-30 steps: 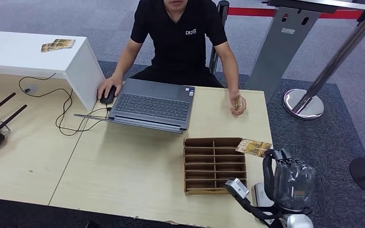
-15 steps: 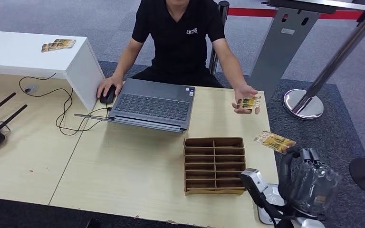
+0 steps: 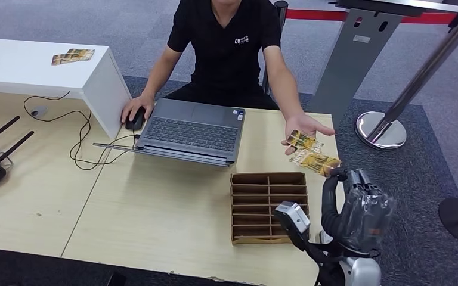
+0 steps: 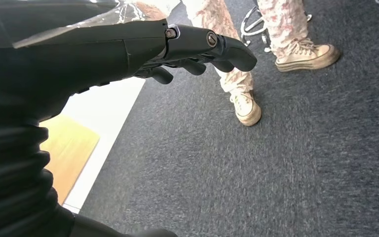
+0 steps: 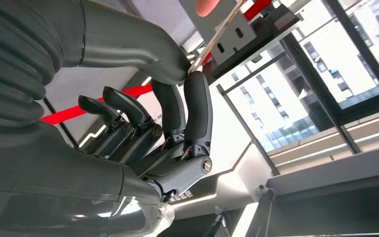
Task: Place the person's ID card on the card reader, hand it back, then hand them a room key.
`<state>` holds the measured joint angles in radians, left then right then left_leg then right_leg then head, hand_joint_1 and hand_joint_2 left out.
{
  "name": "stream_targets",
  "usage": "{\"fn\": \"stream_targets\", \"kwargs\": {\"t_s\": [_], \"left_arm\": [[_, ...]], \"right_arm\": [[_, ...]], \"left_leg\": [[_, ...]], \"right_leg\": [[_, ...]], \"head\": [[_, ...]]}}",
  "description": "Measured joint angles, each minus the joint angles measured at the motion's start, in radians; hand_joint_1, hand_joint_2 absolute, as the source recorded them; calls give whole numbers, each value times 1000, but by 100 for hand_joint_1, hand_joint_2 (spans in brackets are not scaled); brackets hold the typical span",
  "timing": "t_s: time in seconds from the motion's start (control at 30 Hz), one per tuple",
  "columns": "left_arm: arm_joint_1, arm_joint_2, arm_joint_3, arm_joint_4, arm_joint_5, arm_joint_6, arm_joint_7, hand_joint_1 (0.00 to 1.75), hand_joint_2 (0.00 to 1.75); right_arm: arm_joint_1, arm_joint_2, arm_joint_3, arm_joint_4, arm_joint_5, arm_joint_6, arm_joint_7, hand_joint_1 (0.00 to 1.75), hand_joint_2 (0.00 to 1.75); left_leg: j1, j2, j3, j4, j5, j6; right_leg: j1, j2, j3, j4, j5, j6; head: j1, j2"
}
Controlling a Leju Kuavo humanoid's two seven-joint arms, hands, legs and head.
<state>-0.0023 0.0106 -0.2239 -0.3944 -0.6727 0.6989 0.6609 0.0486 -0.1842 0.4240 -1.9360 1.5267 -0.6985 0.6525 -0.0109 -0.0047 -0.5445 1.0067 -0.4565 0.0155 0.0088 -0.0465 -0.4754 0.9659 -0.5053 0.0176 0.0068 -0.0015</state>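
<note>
My right hand (image 3: 359, 205) is raised past the table's right edge and pinches a yellow patterned card (image 3: 316, 161) between thumb and finger. The card's far end reaches just under the person's open palm (image 3: 306, 126), where a second similar card (image 3: 301, 140) lies. In the right wrist view the card (image 5: 213, 41) shows edge-on at my fingertips (image 5: 196, 86), with a person's fingertip beside its far end. A sliver of the pale card reader (image 3: 319, 237) shows behind my right forearm. My left hand (image 4: 143, 47) hangs over grey carpet, fingers loosely extended and holding nothing.
A brown cardboard slot organiser (image 3: 268, 207) stands on the table left of my right hand. The person sits behind an open laptop (image 3: 192, 131), one hand on a mouse (image 3: 136, 119). More cards (image 3: 72, 56) lie on a white box. A stanchion base (image 3: 381, 130) stands at the right.
My right hand swung out to the right, then came back and forward, bringing the card up to the person's hand. The person turned that hand palm up and reached it toward the card.
</note>
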Motion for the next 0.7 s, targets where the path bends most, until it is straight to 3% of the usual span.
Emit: {"fn": "stream_targets", "kwargs": {"t_s": [0.7], "left_arm": [[-4, 2, -27, 0, 58, 0, -41, 0, 175]], "right_arm": [[-96, 16, 128, 85, -3, 0, 36, 175, 175]], "left_leg": [[0, 0, 0, 0, 0, 0]], "right_leg": [[0, 0, 0, 0, 0, 0]], "head": [[0, 0]]}}
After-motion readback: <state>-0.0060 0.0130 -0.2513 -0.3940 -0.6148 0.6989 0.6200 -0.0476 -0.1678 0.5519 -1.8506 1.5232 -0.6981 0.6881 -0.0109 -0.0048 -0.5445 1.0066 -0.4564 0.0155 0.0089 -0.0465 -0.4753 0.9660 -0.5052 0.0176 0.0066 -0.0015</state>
